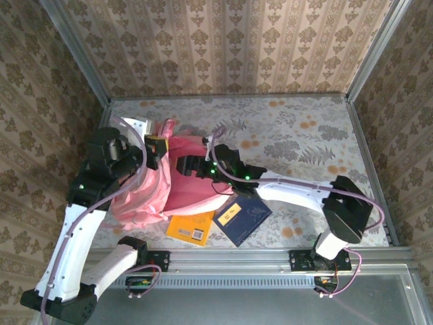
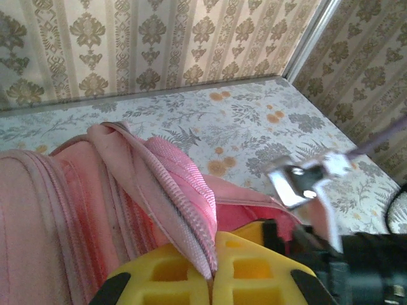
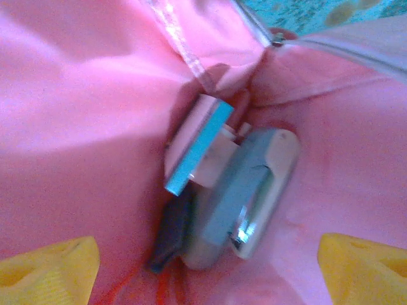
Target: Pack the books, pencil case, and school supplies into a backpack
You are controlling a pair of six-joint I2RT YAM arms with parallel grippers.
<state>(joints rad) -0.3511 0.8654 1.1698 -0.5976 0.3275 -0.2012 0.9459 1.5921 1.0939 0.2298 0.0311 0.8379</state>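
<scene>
Pinching a fold of pink strap [image 2: 184, 190] between pressed-together yellow fingers, your left gripper [image 2: 213, 270] is holding the backpack [image 1: 145, 196] up by its top edge, with the bag's ribbed body lying to the left of the fingers. Your right gripper [image 3: 206, 267] is reaching inside the bag's opening with its fingers spread wide and gripping nothing. Just ahead of it, between the two yellow tips, a pale pink block with a teal edge [image 3: 197, 149] is leaning against a grey-teal stapler [image 3: 222, 197]. What is probably a silvery pad [image 3: 273, 171] is pressing on the stapler's far side, though blur is making that hard to judge. On the near side of this gripper and its arm, the yellow book [image 1: 189, 227] and navy book [image 1: 243, 215] are lying side by side on the table [image 1: 304, 135], outside the bag.
</scene>
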